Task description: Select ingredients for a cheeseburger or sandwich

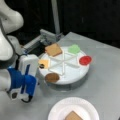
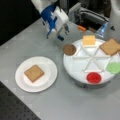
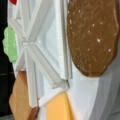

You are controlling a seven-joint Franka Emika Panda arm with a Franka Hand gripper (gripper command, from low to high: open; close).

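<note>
One toast square (image 2: 34, 73) already lies flat on the white plate (image 2: 48, 81) nearest me, with nothing stacked on it; in a front view only its corner (image 1: 73, 116) peeks in at the bottom edge. Behind the plate stands the round white tray (image 2: 75, 72) cut into six wedges. Its near rim holds the brown patty (image 2: 69, 49), then come the cheese square (image 2: 89, 40), a second toast square (image 2: 110, 46), the green lettuce (image 2: 114, 67) and the red disc (image 2: 93, 77). The gripper (image 2: 63, 33) hangs well above the table beside the patty's rim of the tray, holding nothing, its fingers apart, though I cannot tell just how far they are parted. Only the wrist view gets close: the patty (image 3: 92, 35) fills its upper right, speckled, with the white dividers (image 3: 45, 50) beside it and the cheese (image 3: 58, 108) below.
</note>
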